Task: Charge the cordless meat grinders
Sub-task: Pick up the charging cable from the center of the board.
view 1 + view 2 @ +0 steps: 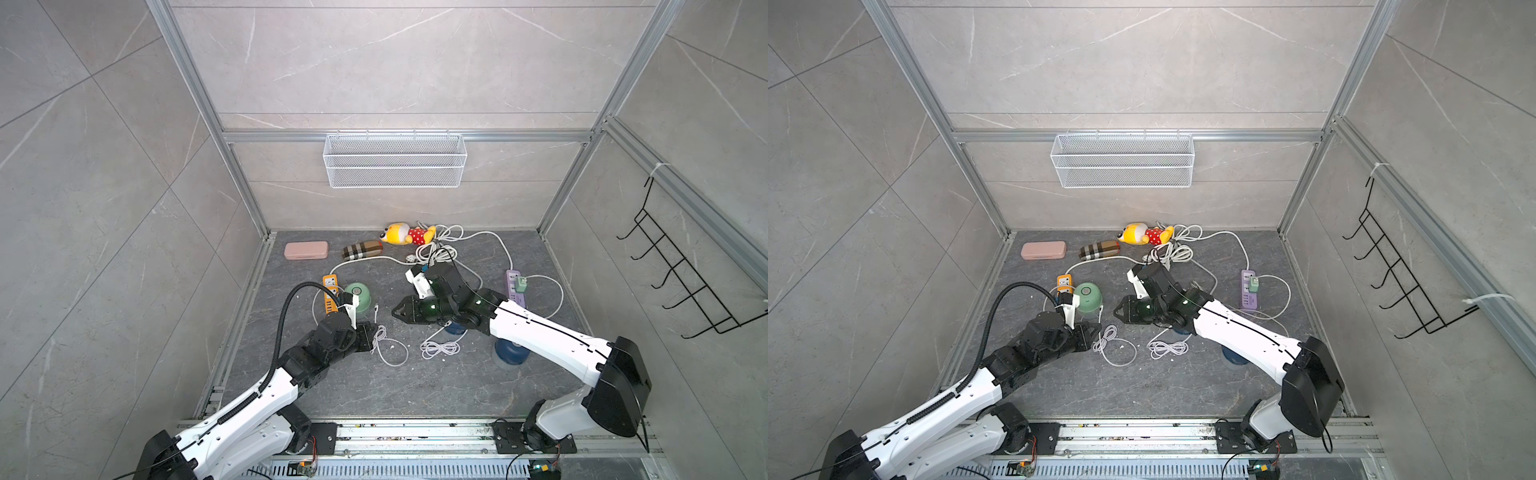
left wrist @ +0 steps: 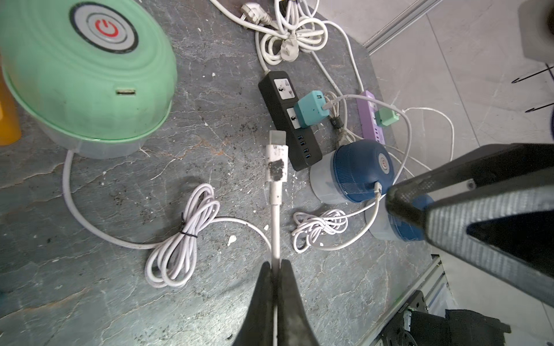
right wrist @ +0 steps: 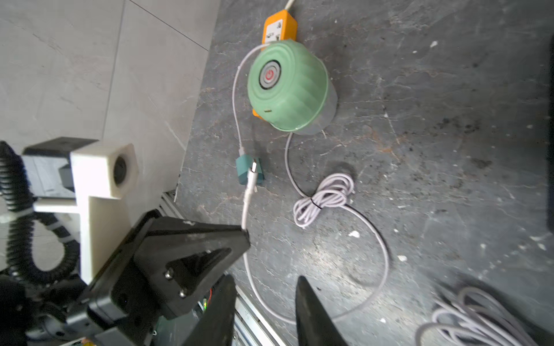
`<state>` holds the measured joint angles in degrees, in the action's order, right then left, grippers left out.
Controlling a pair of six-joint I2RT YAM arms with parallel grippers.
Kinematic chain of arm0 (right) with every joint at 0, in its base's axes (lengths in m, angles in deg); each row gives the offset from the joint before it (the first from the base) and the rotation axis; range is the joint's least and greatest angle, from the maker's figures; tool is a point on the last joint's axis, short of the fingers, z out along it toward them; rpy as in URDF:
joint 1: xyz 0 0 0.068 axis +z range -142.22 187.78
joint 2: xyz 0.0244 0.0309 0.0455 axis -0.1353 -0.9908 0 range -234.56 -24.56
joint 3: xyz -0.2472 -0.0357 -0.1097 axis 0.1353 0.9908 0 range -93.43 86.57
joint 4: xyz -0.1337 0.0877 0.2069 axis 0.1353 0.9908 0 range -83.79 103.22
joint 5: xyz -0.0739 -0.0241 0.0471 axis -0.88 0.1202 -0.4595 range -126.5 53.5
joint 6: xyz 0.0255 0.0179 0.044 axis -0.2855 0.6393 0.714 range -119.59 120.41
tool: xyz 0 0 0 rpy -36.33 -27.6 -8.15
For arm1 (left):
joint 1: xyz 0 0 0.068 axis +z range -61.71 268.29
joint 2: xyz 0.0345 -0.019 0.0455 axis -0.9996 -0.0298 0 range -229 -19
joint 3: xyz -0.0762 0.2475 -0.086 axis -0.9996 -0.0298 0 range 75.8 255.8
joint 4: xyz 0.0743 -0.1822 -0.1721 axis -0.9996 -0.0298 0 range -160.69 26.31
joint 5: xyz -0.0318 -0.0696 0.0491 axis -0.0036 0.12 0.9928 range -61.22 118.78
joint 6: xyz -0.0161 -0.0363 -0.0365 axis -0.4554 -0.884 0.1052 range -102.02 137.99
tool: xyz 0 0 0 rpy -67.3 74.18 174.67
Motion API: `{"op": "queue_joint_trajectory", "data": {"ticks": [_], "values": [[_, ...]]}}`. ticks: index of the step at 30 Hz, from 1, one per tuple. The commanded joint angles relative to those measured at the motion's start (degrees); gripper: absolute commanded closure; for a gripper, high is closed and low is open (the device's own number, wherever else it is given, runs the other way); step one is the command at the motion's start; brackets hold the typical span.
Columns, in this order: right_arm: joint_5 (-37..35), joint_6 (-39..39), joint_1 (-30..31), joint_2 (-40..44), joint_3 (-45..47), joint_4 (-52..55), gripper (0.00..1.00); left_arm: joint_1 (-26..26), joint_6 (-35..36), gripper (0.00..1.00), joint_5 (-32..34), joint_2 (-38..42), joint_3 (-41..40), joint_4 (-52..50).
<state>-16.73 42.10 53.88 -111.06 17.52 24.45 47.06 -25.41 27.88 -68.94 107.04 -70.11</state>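
Your left gripper (image 2: 275, 265) clamps the white cable (image 2: 276, 191), plug near but clear of the mint grinder (image 2: 84, 84); your right gripper (image 3: 266, 280) stands parted, empty.

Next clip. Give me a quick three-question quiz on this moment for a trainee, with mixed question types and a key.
1. True or false: the mint green grinder already has a cable plugged into its port.
2. What is the left gripper shut on? A) the white charging cable B) a teal adapter C) nothing
3. What colour is the power strip right beside the mint green grinder?

Key
1. False: its port is empty.
2. A.
3. Orange.
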Motion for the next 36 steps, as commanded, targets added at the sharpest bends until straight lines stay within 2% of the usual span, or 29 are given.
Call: {"op": "queue_joint_trajectory", "data": {"ticks": [1,18,23,29,31,32,33,34,35,36], "values": [[2.2,3.3,1.1,-2.5,-0.7,-5.7,0.65,-0.6,-2.3,1.00,1.7,0.5,1.3,4.9],[3.9,5.1,2.6,-9.7,-4.8,-8.5,0.71,-1.3,-2.9,1.00,1.5,0.4,1.3,5.5],[3.7,5.2,2.5,-10.6,-5.0,-8.7,0.80,-1.3,-3.0,1.00,1.6,0.9,1.2,5.5],[4.0,5.1,2.5,-10.6,-4.9,-9.1,1.00,-1.3,-2.9,1.00,1.6,1.2,1.3,5.4],[4.1,4.6,2.5,-10.2,-4.8,-8.9,1.00,-1.3,-2.9,1.00,1.5,1.2,1.4,5.2],[4.0,4.3,2.5,-9.9,-4.8,-8.6,1.00,-1.3,-2.9,0.94,1.6,1.4,1.5,5.0],[3.8,3.9,2.4,-9.6,-4.9,-8.1,1.00,-1.3,-2.8,0.82,1.6,1.6,1.7,4.9],[3.5,3.2,2.3,-9.2,-5.0,-7.3,1.00,-1.3,-2.5,0.63,1.6,1.9,2.0,4.2],[3.4,2.5,2.0,-8.8,-5.2,-6.3,1.00,-1.3,-2.1,0.48,1.8,2.3,2.6,2.9],[3.3,1.6,1.6,-8.3,-5.4,-5.4,1.00,-1.3,-1.5,0.40,2.0,3.0,3.2,1.7]]}}
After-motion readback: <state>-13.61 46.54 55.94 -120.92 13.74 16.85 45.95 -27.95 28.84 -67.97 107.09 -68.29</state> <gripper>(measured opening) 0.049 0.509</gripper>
